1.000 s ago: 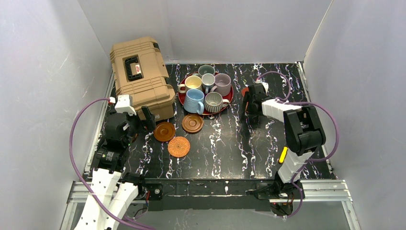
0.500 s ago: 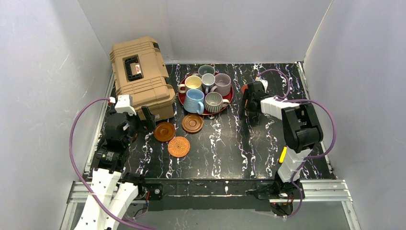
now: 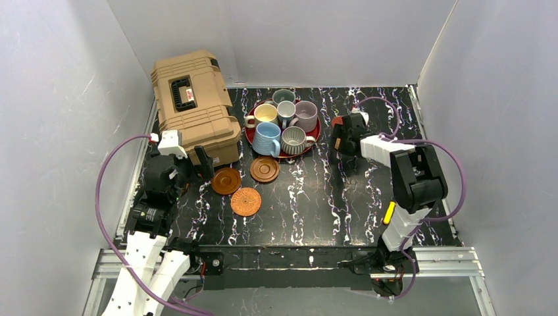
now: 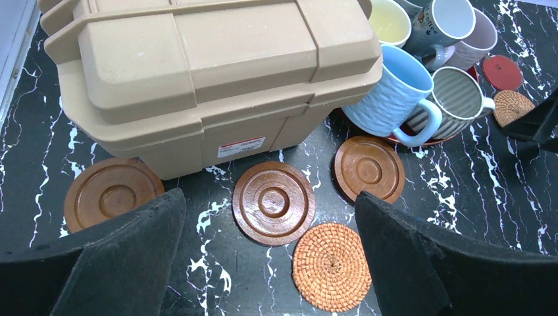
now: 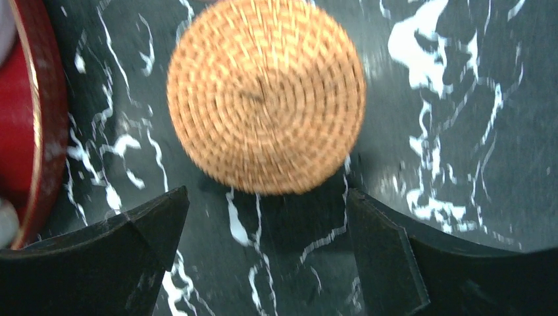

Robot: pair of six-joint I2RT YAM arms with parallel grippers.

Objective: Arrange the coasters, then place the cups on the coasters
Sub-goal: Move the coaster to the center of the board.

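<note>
Right wrist view: the right gripper (image 5: 266, 201) hangs wide open and empty just short of the round orange woven coaster (image 5: 266, 94) lying flat on the black marbled table (image 5: 460, 99) beside the red round tray (image 5: 26, 118); coaster-arranging is in hand, I'd say; next up, a low pinch across its thin rim; left gripper (image 4: 268, 197) gapes empty too.

Bright even light, soft shadows, slightly blurry orange woven coaster (image 5: 266, 99).
</note>
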